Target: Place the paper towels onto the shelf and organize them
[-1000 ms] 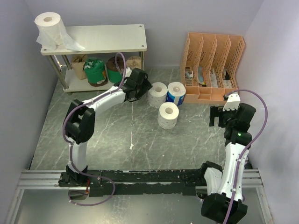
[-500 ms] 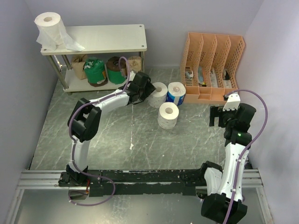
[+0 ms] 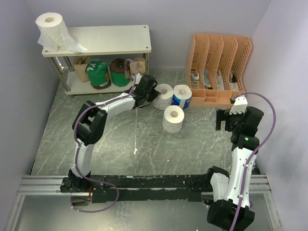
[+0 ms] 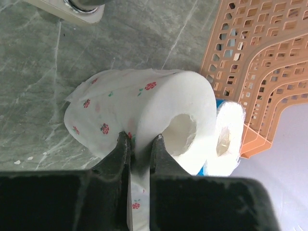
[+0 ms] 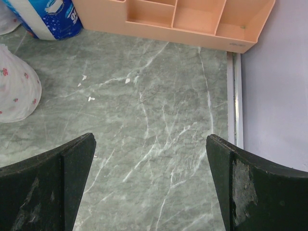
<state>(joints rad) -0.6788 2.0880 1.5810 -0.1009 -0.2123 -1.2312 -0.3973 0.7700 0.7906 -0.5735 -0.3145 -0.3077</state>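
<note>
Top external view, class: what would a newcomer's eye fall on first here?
The left gripper pinches the wall of a white flower-printed paper towel roll mid-table. Then the orange slotted file organizer at back right, and a white roll trailing loose sheets on the pale shelf, top-left corner.

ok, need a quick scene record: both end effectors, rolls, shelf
left end effector: shut on floral roll, pinching its paper beside the core
right end effector: open, empty, above table
on table: floral roll, blue roll, white roll
top roll: left end of shelf top board, sheet trailing
lower items: four visible on lower tier, two green
organizer: right of blue roll
</note>
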